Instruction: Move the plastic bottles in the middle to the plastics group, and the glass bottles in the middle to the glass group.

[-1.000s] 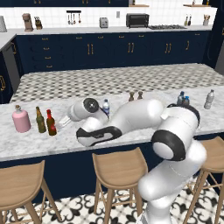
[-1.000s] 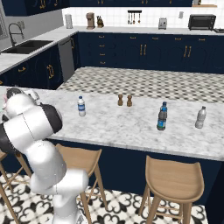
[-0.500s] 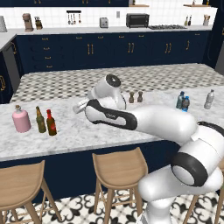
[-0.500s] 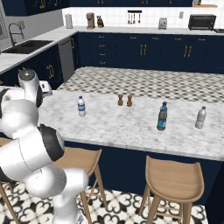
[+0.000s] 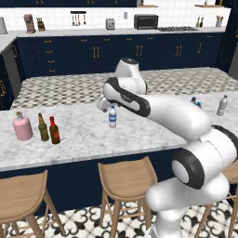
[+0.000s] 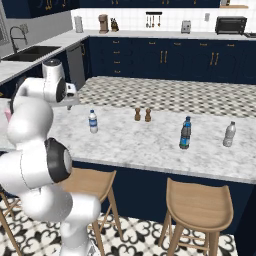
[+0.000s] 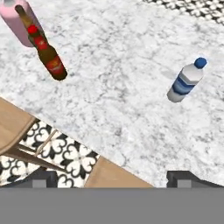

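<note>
The long stone desk [image 5: 83,135] is white marble veined with grey; the floor beyond it carries a grey-and-white checker pattern. A squat pink flask [image 5: 22,128] stands by a slim olive-green glass bottle [image 5: 43,128] and a dark red-brown glass bottle [image 5: 54,131] with a red cap and red label. The small clear water bottle [image 7: 185,81] has a blue cap and white-blue striped label. The round wooden stools [image 5: 124,175] are tan, the floor tiles [image 7: 65,151] black-and-white patterned, the cabinets [image 5: 69,56] navy.

Bare marble bench [image 5: 83,135] is lying open between the clear blue-capped water bottle [image 5: 112,116] mid-bench and the dark red-brown glass bottle [image 5: 54,130], olive-green bottle [image 5: 42,128] and pink flask [image 5: 22,127] crowding the left end.
</note>
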You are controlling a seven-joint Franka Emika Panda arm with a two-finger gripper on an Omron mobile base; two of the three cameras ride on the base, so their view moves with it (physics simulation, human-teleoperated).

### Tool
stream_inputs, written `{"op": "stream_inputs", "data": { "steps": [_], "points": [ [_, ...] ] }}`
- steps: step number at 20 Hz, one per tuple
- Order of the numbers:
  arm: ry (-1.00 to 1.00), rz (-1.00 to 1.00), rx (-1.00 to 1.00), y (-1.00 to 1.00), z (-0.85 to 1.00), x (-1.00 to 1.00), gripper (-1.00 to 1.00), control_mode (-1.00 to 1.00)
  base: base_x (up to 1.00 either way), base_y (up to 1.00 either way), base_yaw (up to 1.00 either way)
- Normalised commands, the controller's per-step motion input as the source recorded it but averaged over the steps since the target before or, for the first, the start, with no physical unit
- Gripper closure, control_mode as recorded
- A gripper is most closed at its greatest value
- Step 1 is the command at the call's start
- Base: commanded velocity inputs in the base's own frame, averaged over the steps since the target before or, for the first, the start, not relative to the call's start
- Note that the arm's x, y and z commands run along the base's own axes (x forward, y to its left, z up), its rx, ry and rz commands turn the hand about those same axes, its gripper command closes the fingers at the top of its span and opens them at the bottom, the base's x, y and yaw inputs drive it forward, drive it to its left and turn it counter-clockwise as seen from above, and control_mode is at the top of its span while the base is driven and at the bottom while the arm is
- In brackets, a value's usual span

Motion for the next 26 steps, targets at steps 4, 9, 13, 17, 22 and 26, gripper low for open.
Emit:
{"op": "stream_inputs", "data": {
  "steps": [4,9,13,17,22,26],
  "points": [
    [0.06,-0.04,-0.07,0.0,-0.74,0.55,-1.0,-1.0,0.0,0.0,0.0],
    [0.0,-0.11,-0.05,-0.07,-0.59,0.8,-1.0,-1.0,0.0,0.0,0.0],
    [0.0,-0.23,-0.03,-0.45,-0.05,0.52,-1.0,-1.0,0.0,0.0,0.0],
    [0.0,-0.25,-0.02,-0.39,-0.02,0.44,-1.0,-1.0,0.0,0.0,0.0],
    [0.08,-0.14,-0.01,-0.21,-0.06,0.51,-1.0,-1.0,0.0,0.0,0.0],
    [0.14,0.0,0.0,-0.09,-0.26,0.35,-1.0,-1.0,0.0,0.0,0.0]
  ]
}}
